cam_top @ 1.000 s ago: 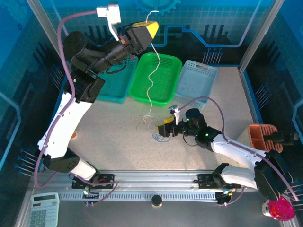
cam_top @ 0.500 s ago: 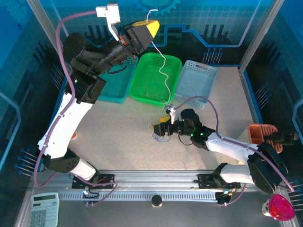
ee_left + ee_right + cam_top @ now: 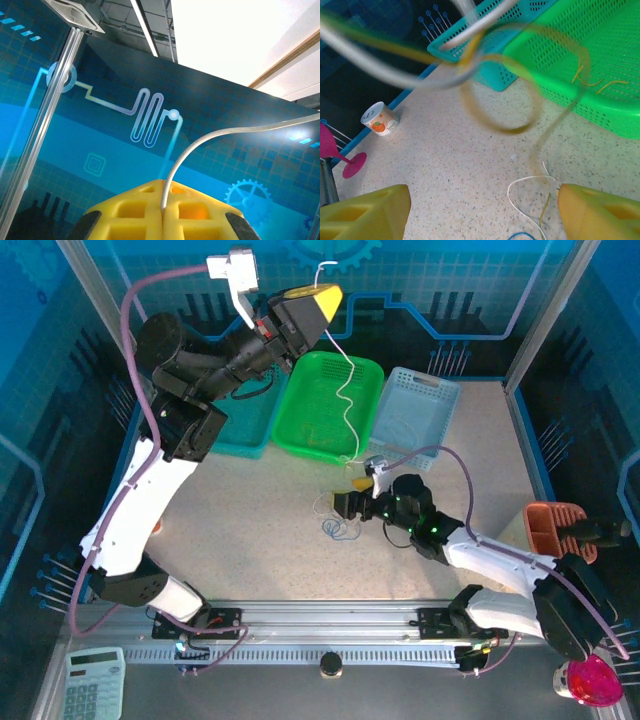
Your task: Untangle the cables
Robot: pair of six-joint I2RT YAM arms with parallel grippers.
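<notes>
Right now my left gripper (image 3: 318,302) is pinched tight on 1 end of the white cable (image 3: 348,390), high over the far side of the green basket (image 3: 292,390). I hold it up there so the cord hangs free and its own weight helps draw it out of the knot. It runs down across the basket and past the near rim to the clump (image 3: 337,525) of cables lying just in front of the basket. In the left wrist view the cord comes out from between my closed yellow pads (image 3: 200,215) and curves away.

My right gripper (image 3: 346,505) sits low, just off the basket's near rim and right beside the clump, spread wide with nothing in it. Its wrist view shows the 2 fingers (image 3: 365,210) far apart. A yellowish loop (image 3: 502,131) and the white strand cross close to the lens, blurred, with the basket behind them. A blue cord (image 3: 338,531) lies coiled at the clump's near side.

I judge the right should pin the loops while the left pulls; otherwise the whole clump may simply lift.
</notes>
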